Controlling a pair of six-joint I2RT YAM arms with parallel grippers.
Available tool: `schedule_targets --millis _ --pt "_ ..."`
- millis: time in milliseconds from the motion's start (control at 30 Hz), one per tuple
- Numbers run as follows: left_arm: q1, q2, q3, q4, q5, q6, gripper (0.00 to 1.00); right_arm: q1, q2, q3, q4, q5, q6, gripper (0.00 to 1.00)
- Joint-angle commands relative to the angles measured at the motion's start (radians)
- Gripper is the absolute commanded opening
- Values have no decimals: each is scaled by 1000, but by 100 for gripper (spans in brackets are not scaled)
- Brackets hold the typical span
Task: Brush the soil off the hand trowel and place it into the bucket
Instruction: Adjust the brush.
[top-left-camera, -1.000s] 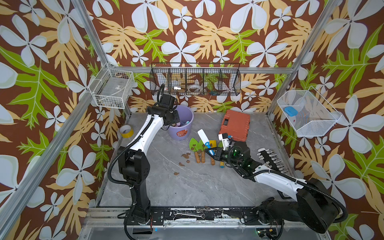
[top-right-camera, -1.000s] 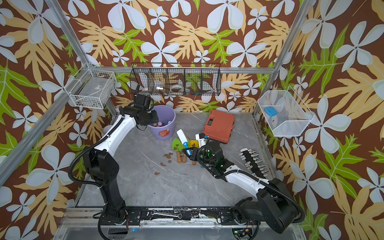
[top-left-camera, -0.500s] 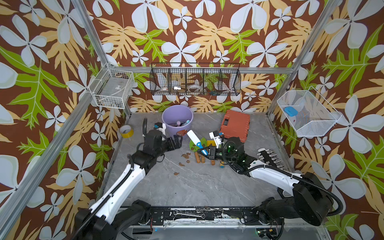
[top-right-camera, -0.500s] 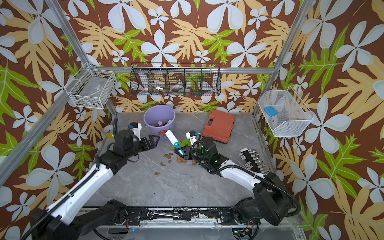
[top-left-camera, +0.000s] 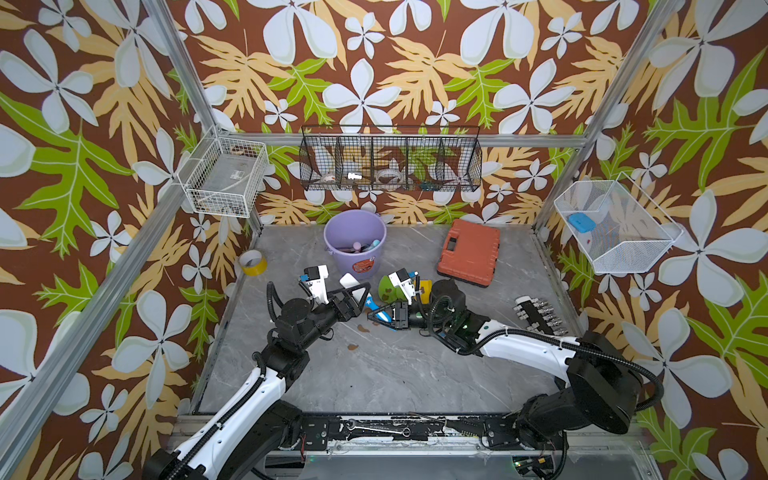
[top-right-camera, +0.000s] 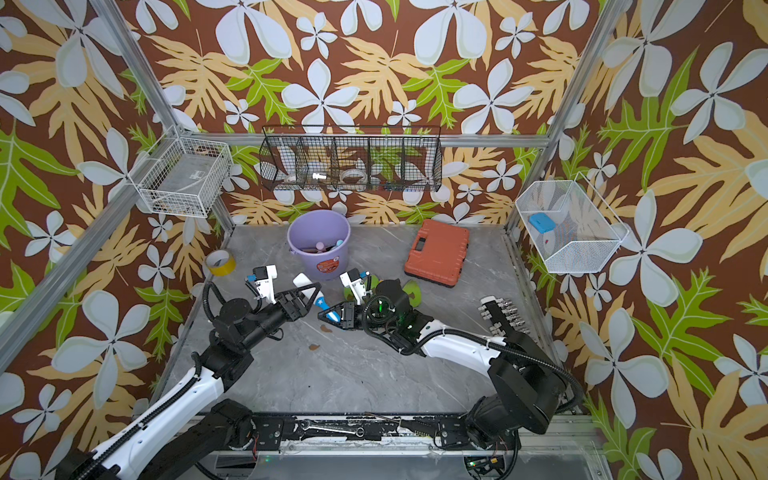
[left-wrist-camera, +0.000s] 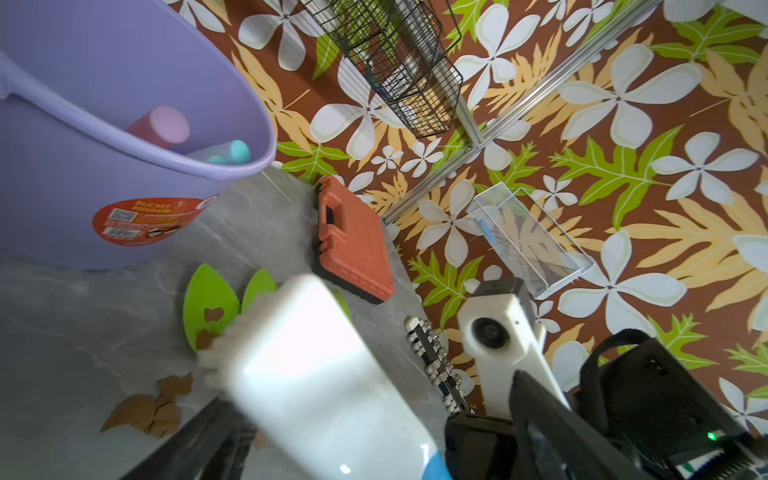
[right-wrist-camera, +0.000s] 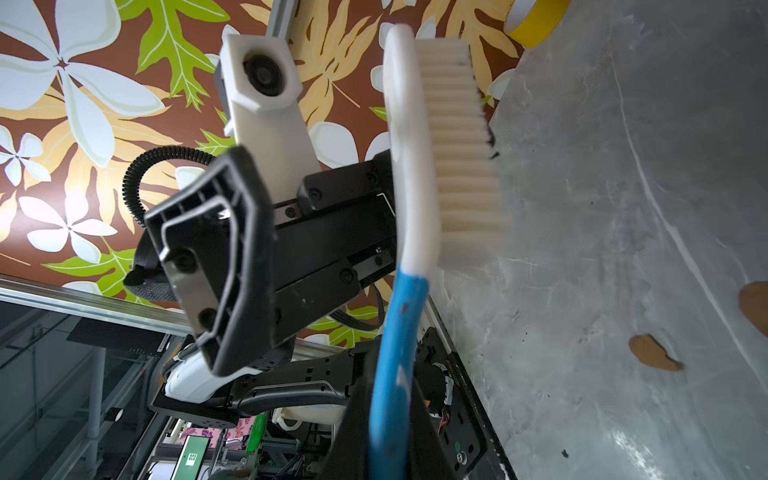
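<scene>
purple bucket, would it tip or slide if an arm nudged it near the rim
Probably light: the bucket looks like thin plastic, with only a few tool handles inside. It is tall and narrows toward its base, so a push near the rim could tip it. Pushed low, it would more likely slide on the smooth table.

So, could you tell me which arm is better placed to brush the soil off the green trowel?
Right, I'd say. The right gripper is shut on the brush handle, bristles up in the air, away from the soil on the green trowel; the left gripper is open, gripping nothing.
</scene>
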Motion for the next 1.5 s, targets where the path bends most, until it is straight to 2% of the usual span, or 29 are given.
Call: schedule_targets --millis 0,67,233,300,333,400,433,500,567,633,700,833,933,1167,1333,1467 --pt "0 9 17 57 49 -22 71 7 21 6 114 -8 52 0" --pt "0 13 19 51 54 -31 51 7 30 5 115 -7 52 0" --pt "3 11 18 43 50 -53 19 6 24 10 93 -7 31 0" --pt "6 7 15 45 45 -70 4 6 18 12 57 1 7 7" --pt "9 4 9 58 43 -90 0 7 13 11 40 8 -7 12" --pt "29 3 -6 91 46 -148 0 5 -5 8 -33 48 -57 24" --pt "45 8 -9 105 60 -186 0 6 -30 11 -117 106 -113 33" --pt "68 23 18 62 75 -249 0 12 -102 6 -258 265 -233 43" --pt "72 53 92 -86 66 -257 0 31 -176 1 -358 420 -334 49" --pt "72 95 166 -221 58 -255 0 72 -243 -18 -388 576 -430 61" --pt "72 135 209 -285 68 -257 0 109 -261 -12 -401 650 -503 65" --pt "71 199 225 -286 123 -296 0 223 -248 17 -422 853 -647 64" --pt "71 202 220 -259 141 -322 0 261 -216 40 -414 940 -708 62" --pt "71 185 218 -242 171 -342 0 262 -137 78 -396 969 -746 54" --pt "71 178 204 -225 187 -346 0 262 -116 79 -364 954 -748 42" --pt "71 180 186 -207 200 -354 0 262 -114 82 -352 947 -753 38"
